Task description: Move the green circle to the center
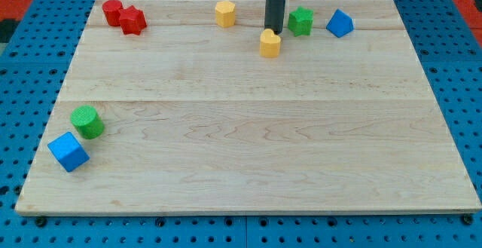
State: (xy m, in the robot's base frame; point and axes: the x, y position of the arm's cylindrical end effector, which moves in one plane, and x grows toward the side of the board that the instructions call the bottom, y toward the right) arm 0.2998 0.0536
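Nearest to you, at the view's bottom left, sits a blue cube-shaped block [68, 151] close to the front corner of the pale wooden board [248, 142]. Just above it and slightly to the right you'll find the green circle [87, 121], a short green cylinder block; the two stand close together, though you cannot tell whether they touch. That green circle is at the board's left edge, well apart from the middle.

Look along the view's top and you'll see the other blocks in a loose row. At the top left, a red cylinder block [112, 11] and a red star-like block [133, 20] sit pressed together. Further right stands a yellow hexagonal block [224, 13]. Right of centre, my tip [273, 32], the lower end of the straight dark rod, rests directly behind a second yellow block [270, 43], touching or almost touching its top edge. Being a bare rod, it holds nothing. Just beside the rod on the right is a green block [300, 21] of uneven outline, and beyond it a blue pentagon-like block [340, 23].
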